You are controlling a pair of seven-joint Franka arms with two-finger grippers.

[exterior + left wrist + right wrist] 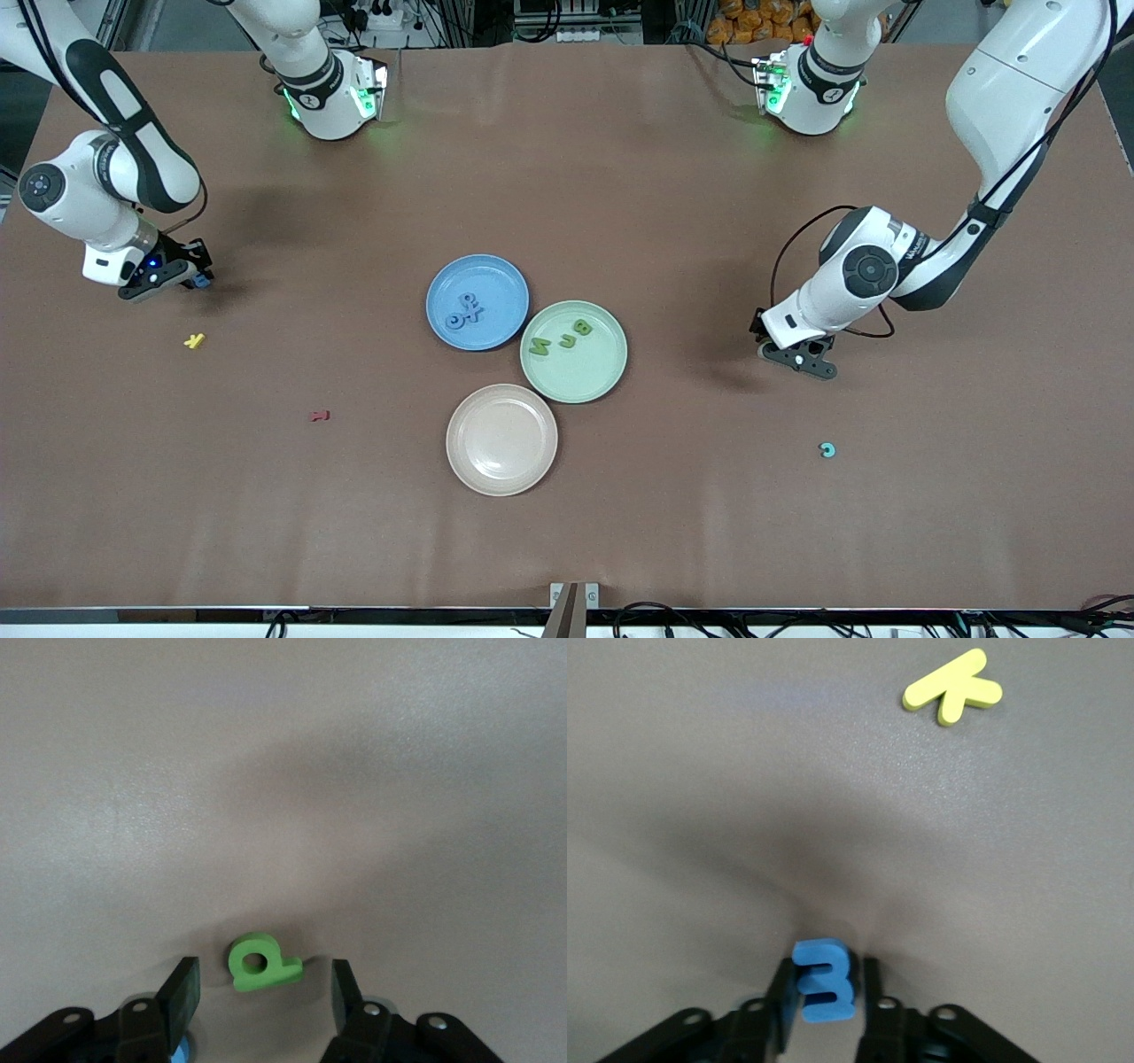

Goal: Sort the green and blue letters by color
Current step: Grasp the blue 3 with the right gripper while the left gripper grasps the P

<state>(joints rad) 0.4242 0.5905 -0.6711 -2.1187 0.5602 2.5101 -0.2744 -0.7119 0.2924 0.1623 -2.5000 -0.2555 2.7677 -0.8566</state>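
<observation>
Here, we see a blue "3" [823,981] between the closing fingers of the right gripper [197,276], low over the table [567,177] at the right arm's end, w/ a yellow K [194,340] lying nearer the front camera. Other blue pieces [465,311] lie in the blue plate [443,283]; green letters [560,337] lie in the green plate [602,377], which touches it. The beige plate [501,439] sits nearest the camera of the three. A green "P" [260,961] lies flat between the wide-spread fingers of the left gripper [264,989], untouched, at the left arm's end. A teal piece [827,450] lies nearer the camera than that gripper; a dark red letter [319,415] lies apart.
</observation>
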